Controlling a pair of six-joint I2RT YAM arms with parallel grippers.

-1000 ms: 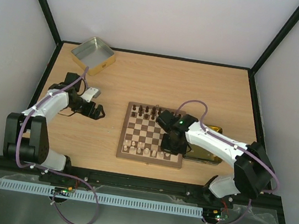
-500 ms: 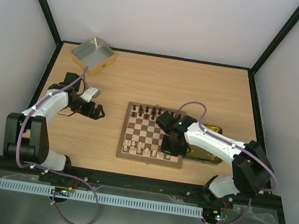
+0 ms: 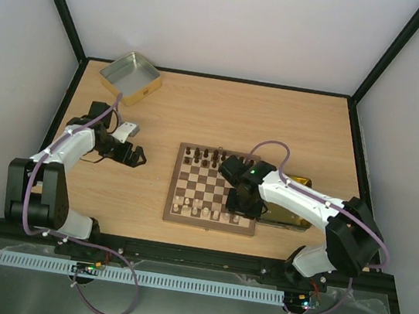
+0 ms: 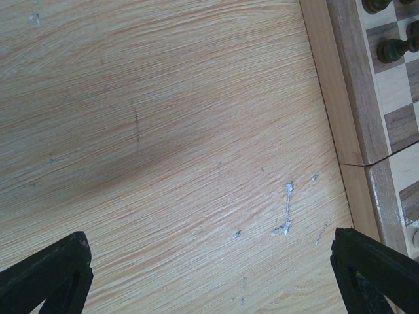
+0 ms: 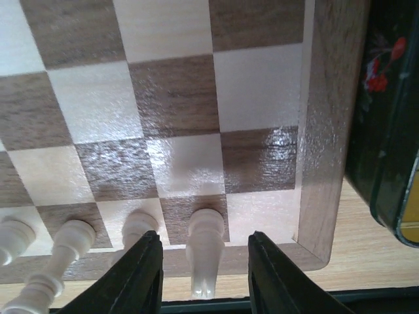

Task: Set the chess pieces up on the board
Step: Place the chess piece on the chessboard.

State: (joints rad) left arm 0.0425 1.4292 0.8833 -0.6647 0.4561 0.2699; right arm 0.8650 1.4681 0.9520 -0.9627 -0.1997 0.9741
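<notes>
The right claw [image 5: 204, 271] hangs low over the near right corner of the board [image 3: 205, 178]. Its fingers [image 5: 141, 275] are parted on either side of a pale piece [image 5: 205, 248], with a sliver of gap each side, so it grips nothing. More pale pieces [image 5: 69, 245] stand along that same edge row, and dark pieces [image 3: 204, 155] line the far row. The left claw [image 4: 209, 281] is spread wide over bare table [image 4: 163, 131], just left of the board. A dark tin [image 5: 386, 111] sits just beside the board's right edge.

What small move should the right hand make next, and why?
Probably lift straight up: the right hand is open astride a pale cream wooden chessman standing upright in the near row of the checkered wooden chessboard, so it seems placed.
</notes>
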